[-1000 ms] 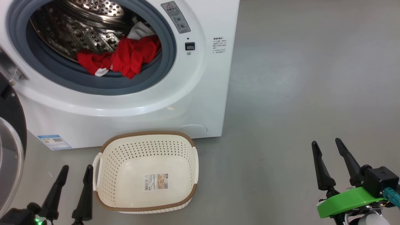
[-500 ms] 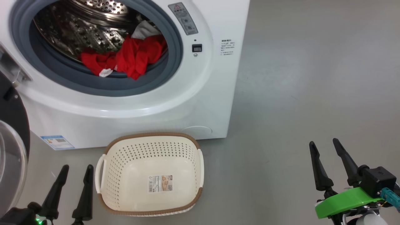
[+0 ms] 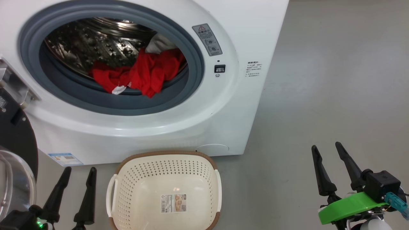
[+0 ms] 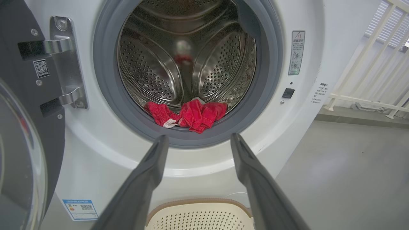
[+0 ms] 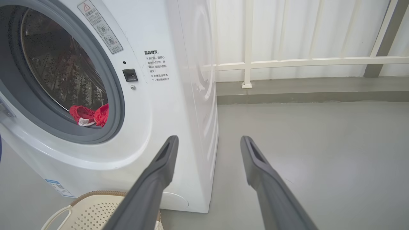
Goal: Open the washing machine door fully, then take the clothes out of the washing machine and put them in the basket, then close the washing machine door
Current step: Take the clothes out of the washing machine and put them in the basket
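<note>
the basket sits right before the washing machine to catch its clothes; left gripper and right gripper gape wide, empty.

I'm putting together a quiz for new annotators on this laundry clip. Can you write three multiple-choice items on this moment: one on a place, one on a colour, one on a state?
1. Where does the basket stand?
A) on the floor right in front of the washing machine
B) on top of the machine
C) on a shelf

2. What is the main colour of the clothes in the drum?
A) blue
B) red
C) green

3. How do the left gripper and right gripper stand?
A) both open, holding nothing
B) left shut on the clothes
C) right shut on the basket

Answers:
1 A, it sits on the grey floor below the round opening.
2 B, bright red fabric with a small white part lies at the drum's front lip.
3 A, both pairs of jaws are spread with nothing between them.
</note>
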{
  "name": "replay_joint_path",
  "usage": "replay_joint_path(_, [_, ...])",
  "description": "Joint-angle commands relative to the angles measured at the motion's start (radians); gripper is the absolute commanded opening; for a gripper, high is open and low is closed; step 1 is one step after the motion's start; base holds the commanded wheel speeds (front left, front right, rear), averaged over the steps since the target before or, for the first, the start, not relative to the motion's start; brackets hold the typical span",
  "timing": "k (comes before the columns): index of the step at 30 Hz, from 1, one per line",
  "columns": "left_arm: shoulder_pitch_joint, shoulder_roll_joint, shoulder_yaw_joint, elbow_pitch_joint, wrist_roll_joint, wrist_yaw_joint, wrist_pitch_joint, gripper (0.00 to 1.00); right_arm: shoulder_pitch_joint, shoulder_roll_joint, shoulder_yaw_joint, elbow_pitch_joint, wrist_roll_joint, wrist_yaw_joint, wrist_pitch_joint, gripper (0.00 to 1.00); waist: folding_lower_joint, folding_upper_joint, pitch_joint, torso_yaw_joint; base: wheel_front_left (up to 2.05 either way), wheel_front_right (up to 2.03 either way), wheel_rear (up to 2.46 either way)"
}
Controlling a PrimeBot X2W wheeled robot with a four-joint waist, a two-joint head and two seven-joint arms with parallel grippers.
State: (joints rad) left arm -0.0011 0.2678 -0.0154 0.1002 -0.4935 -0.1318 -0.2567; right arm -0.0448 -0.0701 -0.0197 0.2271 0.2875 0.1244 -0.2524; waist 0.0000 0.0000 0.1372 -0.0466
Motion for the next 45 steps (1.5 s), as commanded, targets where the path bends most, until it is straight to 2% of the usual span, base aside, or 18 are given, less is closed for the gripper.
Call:
replay_joint_path(1, [-0.034, 0.024, 0.033, -0.027, 0.010, 0.001, -0.005, 1.00, -0.021, -0.010, 0.023, -0.023, -0.009, 0.006, -0.009, 1.00, 0.0000, 0.0000, 0.002, 0.002, 0.31, -0.31, 0.00])
replay_joint_path(15, [-0.057, 0.018, 0.010, 0.026, 0.017, 0.001, -0.005, 1.00, -0.036, -0.005, 0.028, -0.021, -0.010, 0.006, -0.009, 1.00, 0.0000, 0.0000, 0.028, 0.004, 0.03, -0.03, 0.00])
replay_joint_path(20, [-0.141, -0.005, -0.021, 0.096, 0.039, 0.001, -0.005, 1.00, -0.057, 0.003, 0.036, -0.025, -0.011, 0.006, -0.009, 1.00, 0.0000, 0.0000, 0.069, -0.006, 0.00, 0.00, 0.00])
replay_joint_path(28, [-0.396, -0.024, -0.097, 0.313, 0.064, 0.001, -0.005, 1.00, -0.092, 0.015, 0.044, -0.028, -0.008, 0.006, -0.009, 1.00, 0.0000, 0.0000, 0.136, -0.031, 0.00, 0.00, 0.00])
replay_joint_path(34, [-0.634, -0.028, -0.171, 0.512, 0.065, 0.001, 0.063, 1.00, -0.128, 0.019, 0.056, -0.033, -0.002, 0.006, -0.009, 1.00, 0.0000, 0.0000, 0.202, -0.058, 0.00, 0.00, 0.00])
replay_joint_path(45, [-0.947, 0.002, -0.255, 0.799, 0.021, 0.001, 0.146, 1.00, -0.191, 0.020, 0.092, -0.045, 0.045, 0.006, -0.009, 1.00, 0.0000, 0.0000, 0.317, -0.107, 0.00, 0.00, 0.00])
